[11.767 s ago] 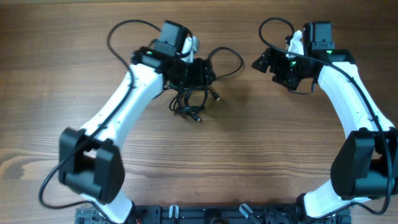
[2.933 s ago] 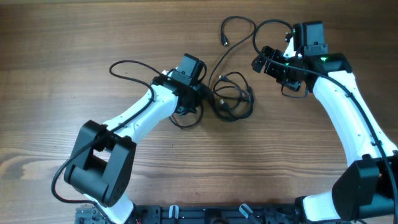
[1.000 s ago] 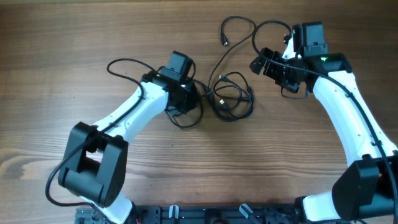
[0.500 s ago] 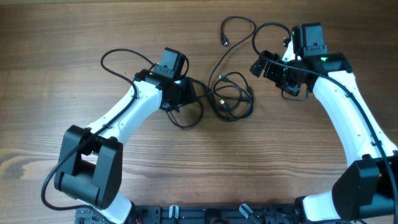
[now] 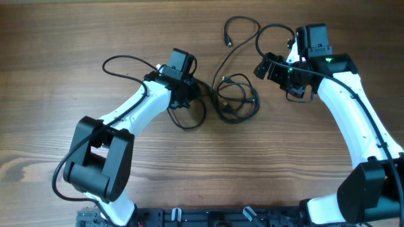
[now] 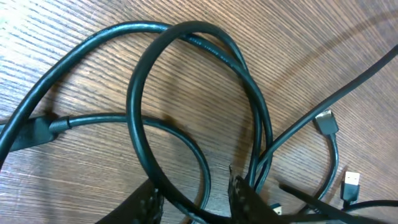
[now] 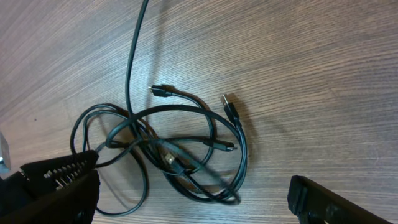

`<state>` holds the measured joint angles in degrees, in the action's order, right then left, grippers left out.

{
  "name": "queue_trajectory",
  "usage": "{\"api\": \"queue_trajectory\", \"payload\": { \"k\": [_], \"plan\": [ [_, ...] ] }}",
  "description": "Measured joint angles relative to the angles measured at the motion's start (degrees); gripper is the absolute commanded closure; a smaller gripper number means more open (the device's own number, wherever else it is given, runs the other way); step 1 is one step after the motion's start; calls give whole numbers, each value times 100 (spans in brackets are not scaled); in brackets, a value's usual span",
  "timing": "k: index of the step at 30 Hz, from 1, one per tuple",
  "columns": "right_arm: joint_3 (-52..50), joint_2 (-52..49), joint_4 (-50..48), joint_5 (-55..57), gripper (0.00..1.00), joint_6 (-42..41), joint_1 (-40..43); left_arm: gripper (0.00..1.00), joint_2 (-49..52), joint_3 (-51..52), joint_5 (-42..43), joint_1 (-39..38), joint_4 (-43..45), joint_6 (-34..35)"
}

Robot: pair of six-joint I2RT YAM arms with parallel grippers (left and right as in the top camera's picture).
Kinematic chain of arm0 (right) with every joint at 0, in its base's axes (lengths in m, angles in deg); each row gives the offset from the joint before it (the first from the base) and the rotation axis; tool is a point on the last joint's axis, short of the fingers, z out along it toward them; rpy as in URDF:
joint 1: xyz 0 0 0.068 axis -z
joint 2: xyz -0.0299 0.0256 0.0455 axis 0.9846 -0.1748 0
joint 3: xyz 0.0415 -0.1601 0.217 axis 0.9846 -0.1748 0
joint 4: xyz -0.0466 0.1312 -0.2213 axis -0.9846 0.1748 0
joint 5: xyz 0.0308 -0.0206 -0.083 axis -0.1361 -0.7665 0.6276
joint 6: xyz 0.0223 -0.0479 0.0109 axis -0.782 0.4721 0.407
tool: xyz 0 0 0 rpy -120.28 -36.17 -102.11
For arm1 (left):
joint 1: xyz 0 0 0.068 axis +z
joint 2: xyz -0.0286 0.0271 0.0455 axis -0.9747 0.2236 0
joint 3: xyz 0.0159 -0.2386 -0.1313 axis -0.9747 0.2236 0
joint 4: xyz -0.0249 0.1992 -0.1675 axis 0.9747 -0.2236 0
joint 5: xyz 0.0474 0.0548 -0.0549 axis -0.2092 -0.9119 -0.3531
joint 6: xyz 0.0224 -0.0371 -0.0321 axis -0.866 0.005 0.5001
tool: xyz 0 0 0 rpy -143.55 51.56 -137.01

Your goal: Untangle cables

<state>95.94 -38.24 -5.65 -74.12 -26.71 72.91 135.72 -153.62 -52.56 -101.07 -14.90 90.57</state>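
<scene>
The thin black cables lie at the table's centre as a tangled bundle point(image 5: 237, 101) point(image 7: 180, 143). One strand runs up to a plug end point(image 5: 227, 43). A separate loop point(image 5: 189, 120) point(image 6: 186, 37) lies left of the bundle, under my left gripper point(image 5: 182, 104) point(image 6: 193, 186). Its jaws stand partly open, with one strand of that loop crossing slantwise between the fingers. My right gripper point(image 5: 273, 75) point(image 7: 193, 171) hovers up and to the right of the bundle, wide open and holding nothing. Small metal plug tips point(image 6: 351, 183) point(image 7: 229, 106) show among the strands.
The thicker black wire of the left arm point(image 5: 126, 63) arcs over the wood to the left of its wrist. The right arm's own wire point(image 5: 268, 31) loops near the far strand. The arm bases sit along the front edge point(image 5: 202, 217).
My left jaws went from shut to apart, then narrowed again around a strand of the loop. The left wrist shifted slightly left and back. The right arm has stayed still.
</scene>
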Motion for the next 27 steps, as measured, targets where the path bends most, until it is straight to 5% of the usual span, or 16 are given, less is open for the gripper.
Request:
{"api": "queue_trajectory", "payload": {
  "k": [3, 5, 14, 22, 27],
  "plan": [
    [0, 0, -26, 0, 0, 20, 0, 69, 2, 0, -17, 0, 7, 24],
    [0, 0, -57, 0, 0, 20, 0, 96, 22, 0, -20, 0, 85, 24],
    [0, 0, -214, 0, 0, 42, 0, 96, -20, -116, 170, 66, 227, -479],
    [0, 0, -232, 0, 0, 61, 0, 96, -2426, -660, 811, 87, -39, -1193],
    [0, 0, -417, -216, 1, 273, 0, 96, -2942, -667, 850, 87, 232, -1613]
  ]
}}
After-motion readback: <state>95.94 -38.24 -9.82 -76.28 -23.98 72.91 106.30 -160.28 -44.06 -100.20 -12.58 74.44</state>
